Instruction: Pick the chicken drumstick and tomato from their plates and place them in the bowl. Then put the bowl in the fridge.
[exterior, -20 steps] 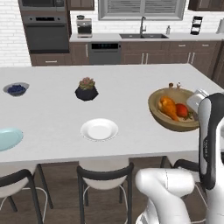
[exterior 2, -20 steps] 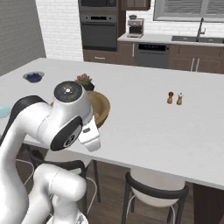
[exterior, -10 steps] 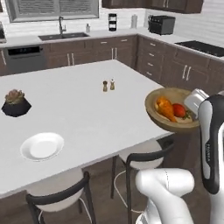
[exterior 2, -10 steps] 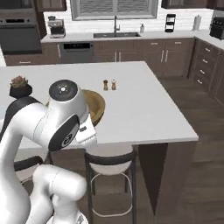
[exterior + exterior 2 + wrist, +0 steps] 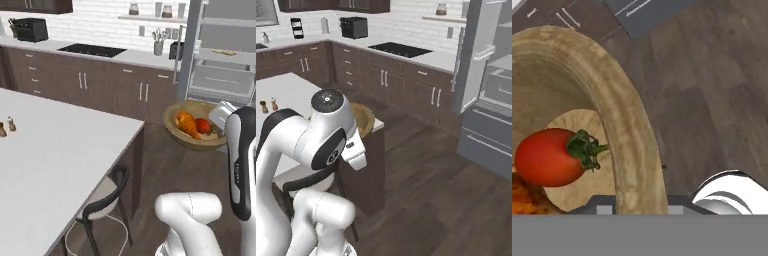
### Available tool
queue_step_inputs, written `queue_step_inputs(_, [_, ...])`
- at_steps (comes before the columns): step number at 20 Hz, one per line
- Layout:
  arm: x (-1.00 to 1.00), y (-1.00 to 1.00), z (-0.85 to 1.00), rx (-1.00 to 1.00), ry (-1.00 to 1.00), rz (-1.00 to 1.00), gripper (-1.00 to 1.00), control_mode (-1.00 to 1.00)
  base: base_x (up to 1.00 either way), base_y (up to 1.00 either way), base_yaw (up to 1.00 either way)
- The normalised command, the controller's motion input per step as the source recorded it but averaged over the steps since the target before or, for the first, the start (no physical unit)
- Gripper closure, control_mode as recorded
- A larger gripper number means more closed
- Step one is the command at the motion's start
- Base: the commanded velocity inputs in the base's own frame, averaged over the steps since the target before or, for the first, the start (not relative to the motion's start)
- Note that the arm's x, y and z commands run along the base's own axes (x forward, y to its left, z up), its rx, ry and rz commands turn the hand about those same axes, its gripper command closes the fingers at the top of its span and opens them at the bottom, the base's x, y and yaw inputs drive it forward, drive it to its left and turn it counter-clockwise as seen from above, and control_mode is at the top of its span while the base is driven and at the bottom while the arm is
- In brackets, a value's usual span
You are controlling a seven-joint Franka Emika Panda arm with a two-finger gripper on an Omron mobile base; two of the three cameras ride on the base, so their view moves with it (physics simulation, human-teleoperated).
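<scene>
jaws clamped on the bowl point(image 5: 194, 131) rim, tomato point(image 5: 548, 156) and chicken drumstick point(image 5: 186, 124) inside; no writing legible.

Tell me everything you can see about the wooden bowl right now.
The wooden bowl is round, shallow and light brown with a thick grained rim. It hangs level in the air above the dark wood floor, past the island's corner, in front of the open fridge. Inside lie the chicken drumstick and the tomato, side by side. The pincer is shut on its rim.
</scene>
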Motion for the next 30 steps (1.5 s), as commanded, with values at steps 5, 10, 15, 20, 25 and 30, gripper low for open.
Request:
queue_step_inputs(5, [0.0,0.0,0.0,0.0,0.0,0.0,1.0,1.0,0.04,0.01,-0.98])
queue_step_inputs(10, [0.0,0.0,0.0,0.0,0.0,0.0,1.0,1.0,0.76,0.09,-0.67])
queue_step_inputs(15, [0.0,0.0,0.0,0.0,0.0,0.0,1.0,1.0,1.0,0.43,-0.2])
queue_step_inputs(20, [0.0,0.0,0.0,0.0,0.0,0.0,1.0,1.0,1.0,-0.4,0.02])
queue_step_inputs(25, [0.0,0.0,0.0,0.0,0.0,0.0,1.0,1.0,1.0,-0.29,0.07])
queue_step_inputs(30, [0.0,0.0,0.0,0.0,0.0,0.0,1.0,1.0,1.0,0.69,0.0])
